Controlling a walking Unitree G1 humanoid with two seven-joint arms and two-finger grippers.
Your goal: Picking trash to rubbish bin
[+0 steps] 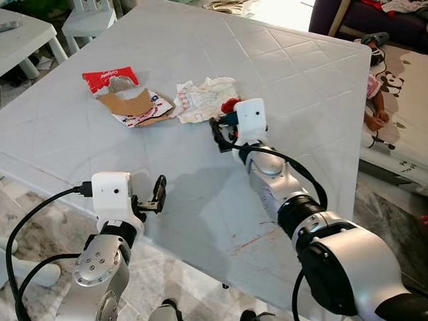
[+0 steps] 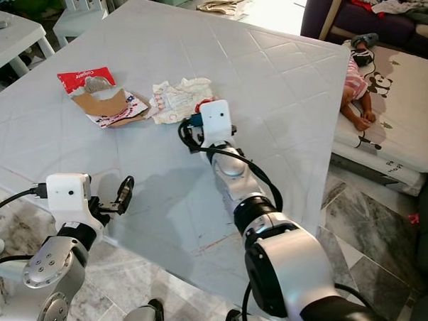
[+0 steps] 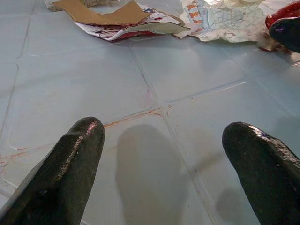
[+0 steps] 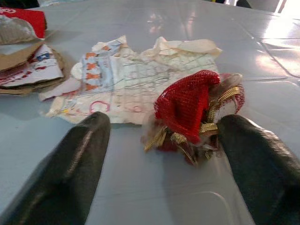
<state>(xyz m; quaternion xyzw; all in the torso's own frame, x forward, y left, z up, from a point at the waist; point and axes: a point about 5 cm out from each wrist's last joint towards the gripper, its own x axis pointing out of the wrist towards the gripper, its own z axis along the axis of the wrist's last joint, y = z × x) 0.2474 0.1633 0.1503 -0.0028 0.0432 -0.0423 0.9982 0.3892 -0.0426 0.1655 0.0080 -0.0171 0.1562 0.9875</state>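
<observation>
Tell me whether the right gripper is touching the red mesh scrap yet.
Cannot tell. In the right wrist view the red mesh scrap sits between the open right gripper fingers, its gold trim running right up to one finger.

From my head cameras the right arm's white wrist block covers most of the red mesh scrap (image 4: 187, 105), and I can't make out that arm's jaws behind it. The torn cardboard box (image 3: 112, 18) runs off the frame edge in the left wrist view. Print on the crumpled wrapper (image 1: 204, 98) is too small to read. A person's hand (image 1: 377, 116) on the panda mat (image 1: 410, 102) is cut off by the worktop (image 1: 302, 71).
</observation>
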